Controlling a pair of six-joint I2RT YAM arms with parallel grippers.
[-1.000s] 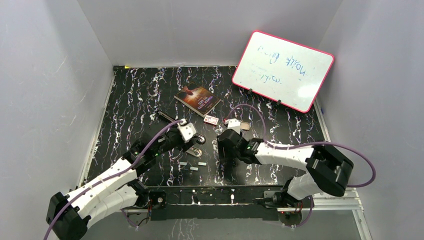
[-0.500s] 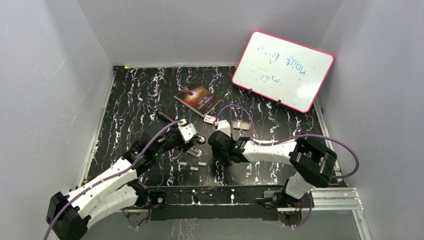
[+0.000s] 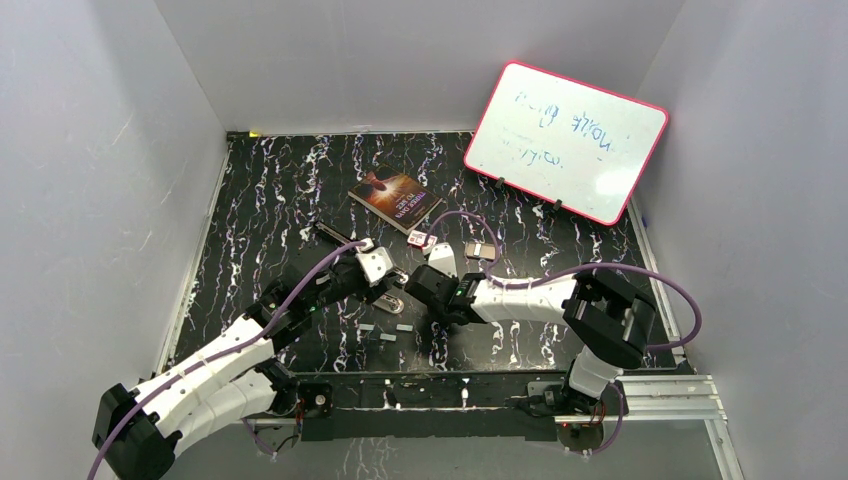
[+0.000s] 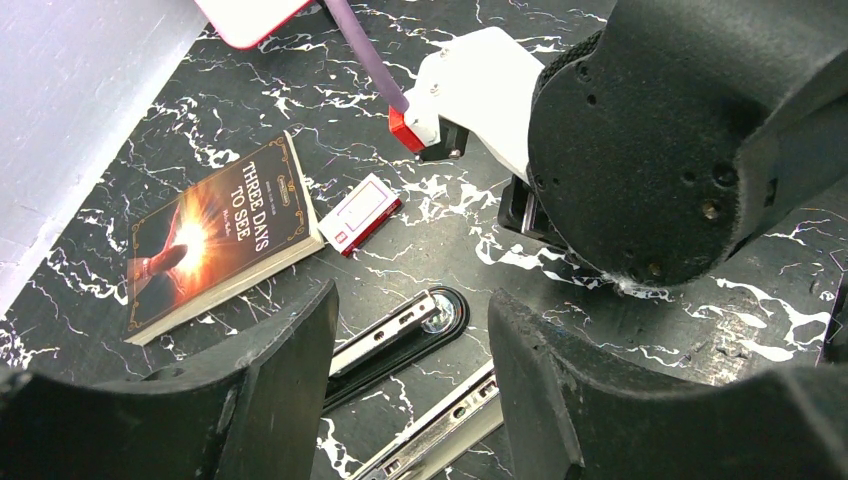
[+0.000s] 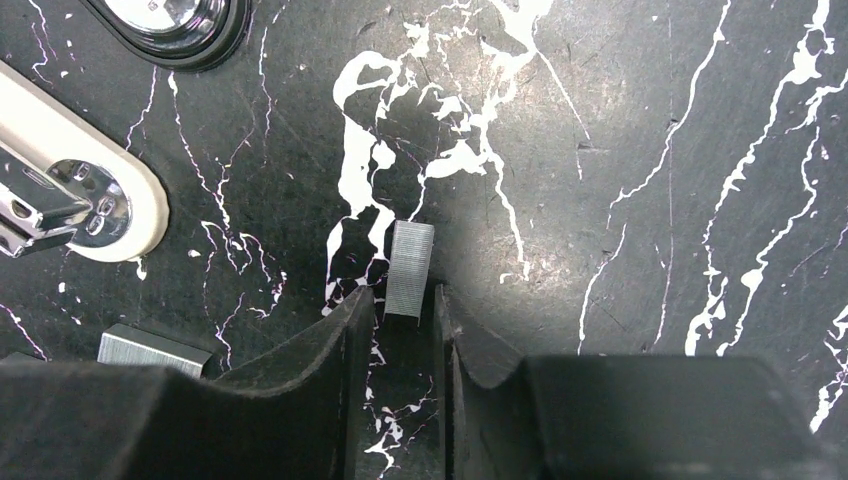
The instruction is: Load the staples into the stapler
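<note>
Staple strip point(image 5: 410, 268) lies flat on the table point(image 5: 650, 200), its near end between the tips of the right gripper point(image 5: 406, 298). Long axis runs straight out from the jaws, parallel to the fingers, so they bear on its two long sides. Jaws stand almost against it; contact or hair gap, cannot tell. Strip not lifted.

Right arm is the nearer one. The stapler point(image 5: 85, 200) lies open just to that gripper's left. Second strip point(image 5: 155, 350) sits on that side too, untouched.

Left gripper point(image 4: 412, 308) straddles the opened stapler, jaws apart; whether they press it, cannot tell. Magazine channel: loaded or bare, cannot tell.

White-and-red box point(image 4: 360, 213) lies beside the book point(image 4: 215, 235), inside not visible. Grey tray point(image 3: 482, 251) sits apart from it, contents unreadable.
</note>
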